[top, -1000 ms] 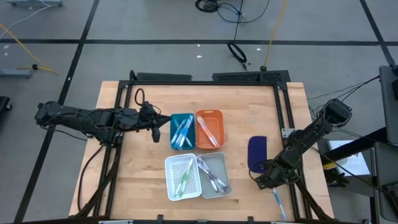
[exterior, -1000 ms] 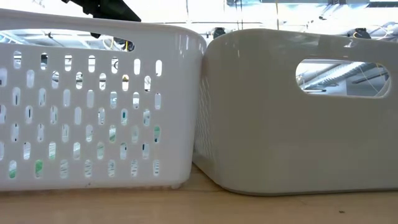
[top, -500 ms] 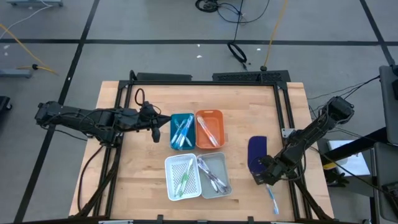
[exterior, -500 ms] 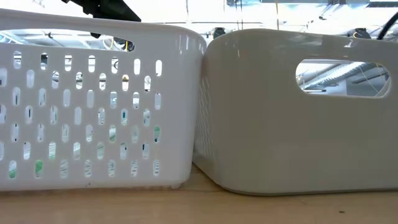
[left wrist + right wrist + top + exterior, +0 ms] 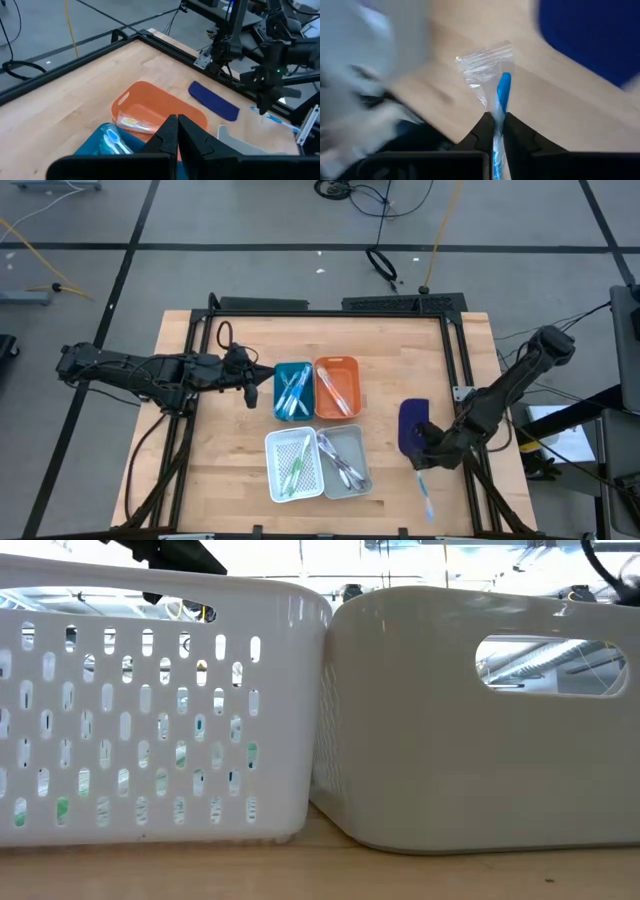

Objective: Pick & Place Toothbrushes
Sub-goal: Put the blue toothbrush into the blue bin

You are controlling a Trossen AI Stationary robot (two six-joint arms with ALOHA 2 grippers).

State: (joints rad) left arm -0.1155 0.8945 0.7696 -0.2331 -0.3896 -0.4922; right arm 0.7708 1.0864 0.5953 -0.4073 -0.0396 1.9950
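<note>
Overhead, I see four trays mid-table: blue tray (image 5: 292,390) and orange tray (image 5: 337,387) behind, white tray (image 5: 293,464) and grey tray (image 5: 345,460) in front, each with toothbrushes (image 5: 293,392) inside. My right gripper (image 5: 421,462) sits by the navy pad (image 5: 412,424), clamped on a light blue brush (image 5: 426,496) whose end sticks out toward the table's front edge. My left gripper (image 5: 251,392) waits beside the blue tray.

Low view: only the white and grey tray walls, green brush bits behind the slots.

Left wrist: my fingers (image 5: 170,137) are pressed together, empty, over the blue and orange trays.

Right wrist: the brush, in clear wrapping, is pinched between the jaws above the wood, near the pad.
</note>
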